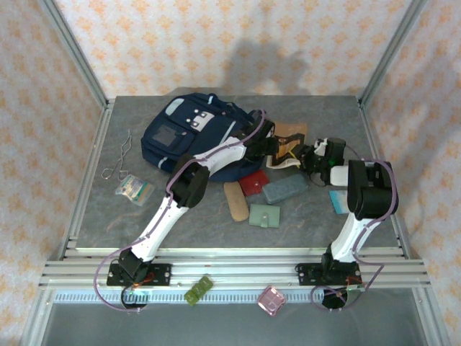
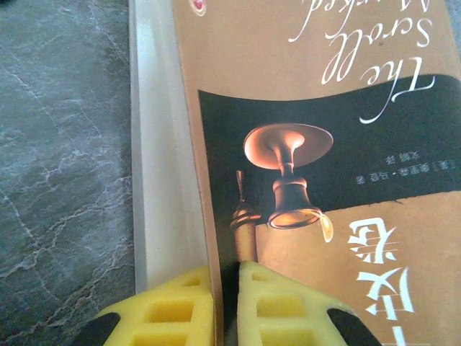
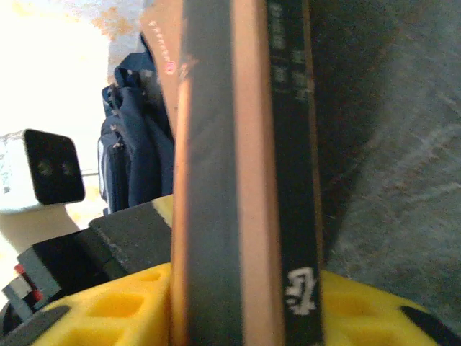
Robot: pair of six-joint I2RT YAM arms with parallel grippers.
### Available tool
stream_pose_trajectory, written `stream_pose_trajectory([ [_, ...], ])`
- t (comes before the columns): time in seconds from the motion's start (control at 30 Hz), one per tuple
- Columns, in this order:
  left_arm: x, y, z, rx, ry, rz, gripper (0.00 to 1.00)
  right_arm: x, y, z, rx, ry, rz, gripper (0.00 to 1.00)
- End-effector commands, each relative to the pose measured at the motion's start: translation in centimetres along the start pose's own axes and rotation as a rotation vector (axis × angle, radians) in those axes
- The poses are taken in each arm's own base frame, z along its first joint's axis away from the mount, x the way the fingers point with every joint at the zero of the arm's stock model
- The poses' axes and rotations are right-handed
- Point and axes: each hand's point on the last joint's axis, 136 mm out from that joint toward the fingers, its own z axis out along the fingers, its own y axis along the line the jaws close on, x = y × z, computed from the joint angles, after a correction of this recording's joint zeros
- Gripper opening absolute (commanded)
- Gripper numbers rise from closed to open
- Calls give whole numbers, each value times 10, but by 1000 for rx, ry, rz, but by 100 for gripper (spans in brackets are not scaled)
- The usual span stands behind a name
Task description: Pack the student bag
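Held: tan-and-black paperback book (image 2: 324,180), cover edge pinched by left tool (image 2: 225,288) with pads almost together, spine clamped between pads of right tool (image 3: 245,295). Large navy-blue fabric backpack (image 1: 191,133) laid on grey marbled worktop (image 1: 216,223), just left of book. Book best held level, both grips matched, fed edge-first into bag mouth. Bag contents hidden; cannot be told.

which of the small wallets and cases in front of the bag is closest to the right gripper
The grey-blue case, right beside the right gripper. The red wallet, tan case and green wallet lie farther left.
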Motion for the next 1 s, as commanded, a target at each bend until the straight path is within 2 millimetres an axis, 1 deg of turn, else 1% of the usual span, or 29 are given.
stream_pose_trajectory([
  [0.0, 67, 20, 21, -59, 192, 3, 12, 2, 20, 3, -28, 7, -58, 30],
  [0.03, 66, 19, 20, -57, 190, 4, 12, -1, 20, 1, -12, -10, -60, 30],
  [0.07, 62, 18, 17, -56, 181, 3, 15, -5, 20, -1, 7, -28, -70, 27],
  [0.13, 51, 9, 8, -39, 154, -4, 26, -12, 27, -8, 22, -69, -97, 20],
  [0.17, 43, 4, 1, -25, 134, -9, 33, -16, 31, -13, 35, -89, -110, 14],
  [0.2, 31, -5, -10, -5, 103, -12, 39, -20, 36, -18, 47, -111, -127, 8],
  [0.23, 20, -12, -20, 17, 76, -14, 43, -24, 41, -23, 53, -128, -142, 5],
  [0.3, -7, -31, -48, 72, 1, -21, 51, -30, 56, -33, 52, -157, -175, 2],
  [0.33, -17, -37, -60, 95, -29, -27, 53, -32, 64, -38, 46, -167, -188, 0],
  [0.4, -42, -59, -94, 171, -110, -28, 60, -33, 89, -50, 2, -187, -224, 0],
  [0.5, -65, -82, -142, 265, -204, -26, 64, -29, 129, -72, -80, -206, -290, 0],
  [0.53, -71, -89, -157, 294, -231, -23, 65, -26, 141, -78, -105, -208, -314, 0],
  [0.57, -77, -90, -173, 312, -260, -35, 65, -22, 155, -86, -136, -207, -340, 0],
  [0.6, -85, -90, -193, 327, -295, -51, 66, -16, 168, -94, -172, -199, -366, 0],
  [0.63, -92, -88, -209, 346, -329, -65, 68, -11, 178, -99, -194, -195, -385, 0],
  [0.67, -98, -85, -229, 368, -369, -82, 71, -6, 186, -104, -206, -190, -400, 0],
  [0.73, -111, -81, -274, 423, -460, -102, 75, 8, 198, -108, -230, -164, -438, 0],
  [0.77, -114, -79, -292, 449, -487, -104, 76, 16, 204, -110, -246, -150, -457, 0],
  [0.8, -116, -75, -305, 464, -502, -102, 77, 23, 210, -111, -268, -130, -474, 0],
  [0.87, -113, -73, -321, 500, -498, -80, 79, 37, 221, -116, -323, -92, -500, 0],
  [0.9, -110, -72, -328, 521, -492, -65, 79, 45, 227, -119, -356, -68, -509, 0],
  [0.97, -101, -69, -336, 555, -480, -42, 80, 59, 240, -125, -413, -22, -536, 0],
])
